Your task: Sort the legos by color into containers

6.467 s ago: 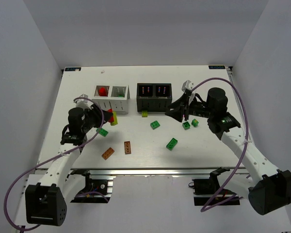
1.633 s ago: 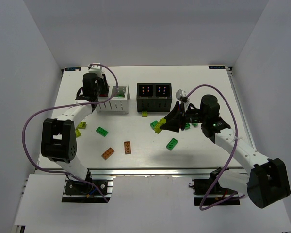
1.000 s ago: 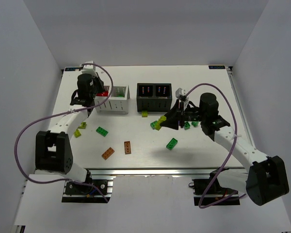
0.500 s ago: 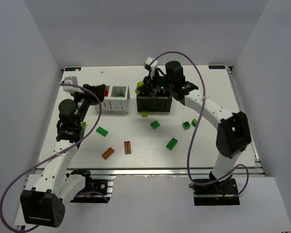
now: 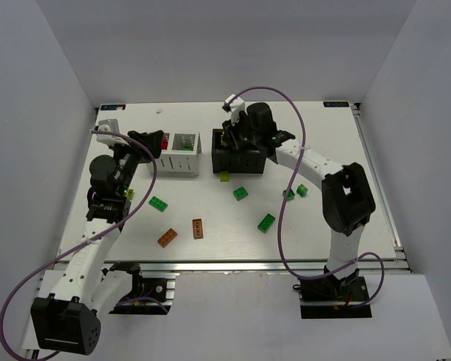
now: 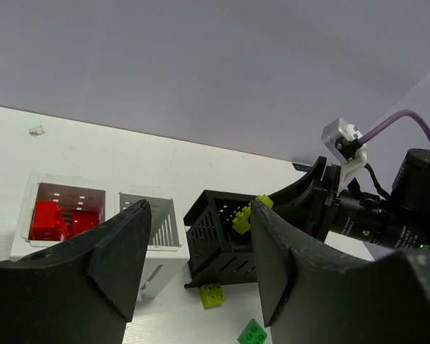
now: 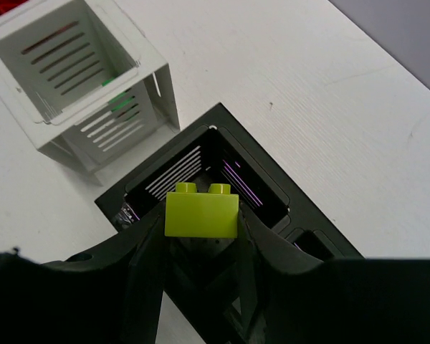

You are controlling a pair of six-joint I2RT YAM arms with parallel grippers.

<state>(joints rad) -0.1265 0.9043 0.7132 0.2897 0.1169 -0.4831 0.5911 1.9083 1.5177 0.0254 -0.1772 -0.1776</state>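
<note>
My right gripper (image 5: pixel 224 137) is shut on a yellow-green lego (image 7: pixel 202 213) and holds it just above the left compartment of the black container (image 7: pixel 272 172), which also shows in the top view (image 5: pixel 239 159). The held lego also shows in the left wrist view (image 6: pixel 248 213). My left gripper (image 5: pixel 152 140) is open and empty, left of the white container (image 5: pixel 174 159). Red legos (image 6: pixel 56 218) lie in the white container's left compartment. Loose legos lie on the table: yellow-green (image 5: pixel 224 177), green (image 5: pixel 240 193) (image 5: pixel 266 222) (image 5: pixel 158 203), and brown-orange (image 5: pixel 167 238) (image 5: pixel 198 228).
Two more green legos (image 5: pixel 289 194) (image 5: pixel 301 189) lie right of the black container. A yellow-green lego (image 5: pixel 128 193) lies partly under my left arm. The white container (image 7: pixel 122 122) stands close to the left of the black one. The table edge runs along the front.
My right gripper took the yellow-green lego off the red one in my left gripper, carried it over the black container and has now settled slightly lower above its left compartment. My left arm drew back from the white container.
</note>
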